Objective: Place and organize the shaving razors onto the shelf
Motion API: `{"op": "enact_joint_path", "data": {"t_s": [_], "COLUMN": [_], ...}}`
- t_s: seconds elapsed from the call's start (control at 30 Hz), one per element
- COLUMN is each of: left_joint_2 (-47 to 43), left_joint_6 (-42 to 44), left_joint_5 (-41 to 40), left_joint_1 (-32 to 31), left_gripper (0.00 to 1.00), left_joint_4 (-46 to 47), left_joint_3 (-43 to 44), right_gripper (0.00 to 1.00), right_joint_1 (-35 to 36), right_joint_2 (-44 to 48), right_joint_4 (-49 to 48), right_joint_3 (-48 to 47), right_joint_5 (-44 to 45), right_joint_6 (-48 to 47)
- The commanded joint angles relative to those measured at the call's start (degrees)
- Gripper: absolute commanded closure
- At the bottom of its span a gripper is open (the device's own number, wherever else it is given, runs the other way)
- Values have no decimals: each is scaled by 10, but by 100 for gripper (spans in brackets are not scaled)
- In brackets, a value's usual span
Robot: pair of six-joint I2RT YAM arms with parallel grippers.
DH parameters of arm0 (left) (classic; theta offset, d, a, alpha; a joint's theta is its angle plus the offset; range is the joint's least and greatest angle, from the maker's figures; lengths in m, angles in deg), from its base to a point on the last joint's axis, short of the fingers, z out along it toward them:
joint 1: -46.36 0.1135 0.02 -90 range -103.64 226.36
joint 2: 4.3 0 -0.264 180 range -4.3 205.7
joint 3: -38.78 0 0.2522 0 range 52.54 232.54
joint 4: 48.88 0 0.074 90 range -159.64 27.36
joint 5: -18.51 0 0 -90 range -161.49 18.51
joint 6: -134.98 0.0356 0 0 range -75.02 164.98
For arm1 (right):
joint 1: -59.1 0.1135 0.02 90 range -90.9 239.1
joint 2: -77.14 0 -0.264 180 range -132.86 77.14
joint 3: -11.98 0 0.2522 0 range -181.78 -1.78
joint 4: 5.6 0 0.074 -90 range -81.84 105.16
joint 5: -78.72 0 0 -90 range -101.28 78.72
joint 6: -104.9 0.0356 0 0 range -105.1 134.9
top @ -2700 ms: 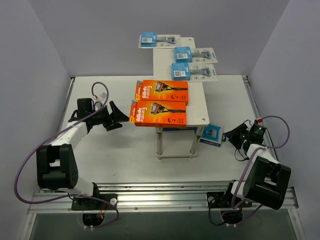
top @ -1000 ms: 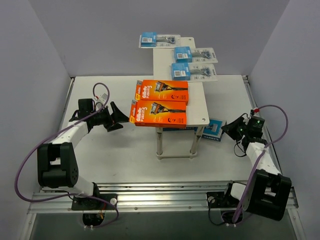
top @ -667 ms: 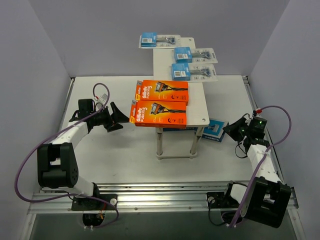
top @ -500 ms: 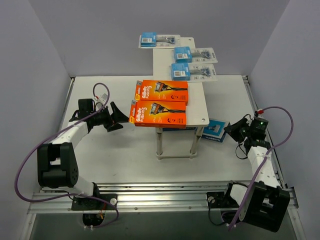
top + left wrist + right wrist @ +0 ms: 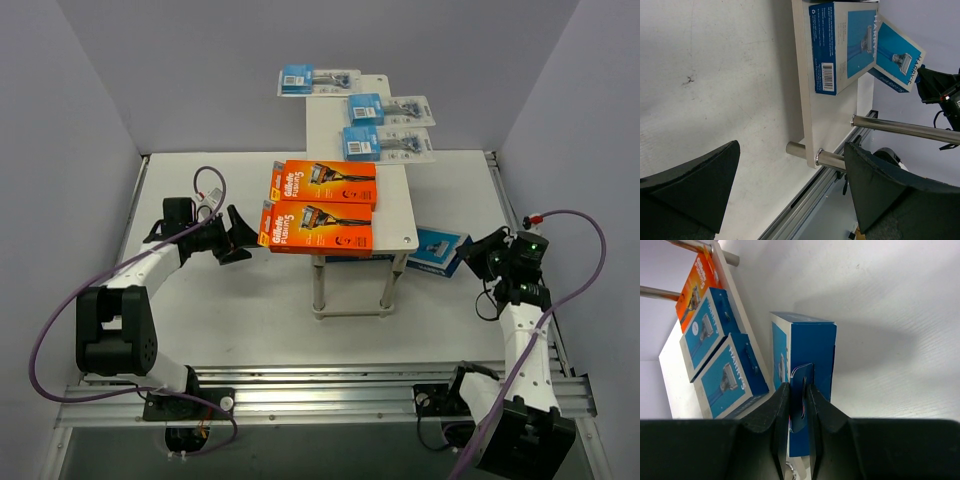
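Observation:
The shelf (image 5: 395, 200) stands mid-table with a pale top. Two orange razor boxes (image 5: 316, 227) lie across its near half, and three blue-carded blister packs (image 5: 387, 142) lie on its far half. My right gripper (image 5: 487, 262) is shut on the hang tab of a blue-and-white razor box (image 5: 440, 248), held tilted just right of the shelf. In the right wrist view the fingers (image 5: 782, 412) pinch that tab on the box (image 5: 815, 350). Two more blue boxes (image 5: 730, 377) lie on the lower tier (image 5: 807, 100). My left gripper (image 5: 240, 235) is open, empty, at the near orange box's left end.
Thin metal legs (image 5: 900, 128) hold up the shelf. The walls of the enclosure stand close on both sides. A metal rail (image 5: 330, 385) runs along the table's near edge. Purple cables loop from both arms.
My right gripper has carried the blue box almost straight up beside the shelf's leg, and the box now tilts. The left gripper has edged slightly toward the orange box.

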Motion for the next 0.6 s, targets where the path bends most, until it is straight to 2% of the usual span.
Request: {"op": "enact_joint_path", "data": {"t_s": [0.0,0.57], "left_joint_2": [-16,-16], "left_joint_6": [7,4], "left_joint_5": [15,26], "left_joint_1": [1,0], "left_gripper": [6,6], "left_joint_4": [2,5], "left_joint_3": [11,11], "right_gripper": [100,100], "right_joint_1": [-4,-5], "right_joint_2": [28,60], "right_joint_4": [11,65], "right_joint_3": [-47,-125], "right_joint_5": [-6,16], "right_joint_6": [16,11]}}
